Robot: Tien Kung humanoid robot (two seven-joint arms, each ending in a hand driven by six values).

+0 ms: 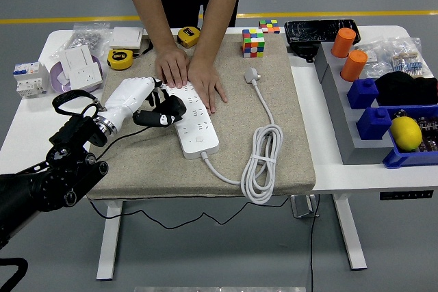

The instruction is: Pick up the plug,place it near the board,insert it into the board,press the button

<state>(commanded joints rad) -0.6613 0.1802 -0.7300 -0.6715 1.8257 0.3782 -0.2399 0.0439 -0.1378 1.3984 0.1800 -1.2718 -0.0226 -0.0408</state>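
Black left arm (48,182), white-shelled hand (140,100).

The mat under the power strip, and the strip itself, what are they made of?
The mat looks like coarse woven cloth, maybe burlap or linen: tan, matte, with a visible weave. The strip looks like smooth white moulded plastic with a slight sheen, though the pictures cannot confirm it.

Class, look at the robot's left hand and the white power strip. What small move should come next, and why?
Probably a short move rightward and down, to seat the black plug in a socket. The left hand holds the plug at the left edge of the power strip, seemingly not yet inserted. A person's hands press on the strip's far end, steadying it.
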